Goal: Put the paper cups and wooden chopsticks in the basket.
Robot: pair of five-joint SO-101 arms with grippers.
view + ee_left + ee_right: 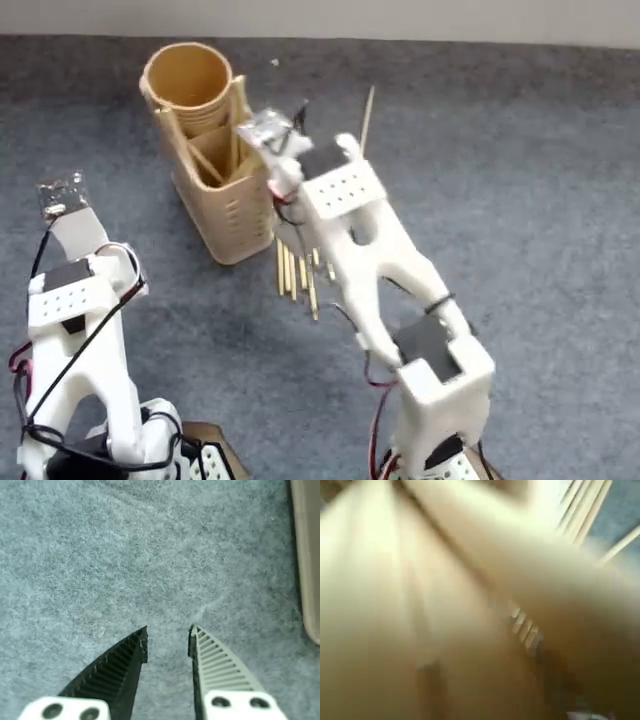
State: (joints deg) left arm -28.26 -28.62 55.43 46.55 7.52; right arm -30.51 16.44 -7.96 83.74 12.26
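we log: basket (225,215) tan, upright on carpet (520,150) | paper cups (187,78) nested inside | wooden chopsticks (296,268) pale, bunched on carpet beside basket | left gripper (167,635) apart | right gripper (268,135) at basket rim, state unreadable

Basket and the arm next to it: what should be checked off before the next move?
1. The basket stands upright: ok.
2. The paper cups sit inside it: ok.
3. No chopsticks left on the carpet: not ok, several lie beside the basket.
4. The right gripper, close against the basket, holds something: cannot tell.
5. The left gripper is open over bare carpet, apart from the basket: ok.
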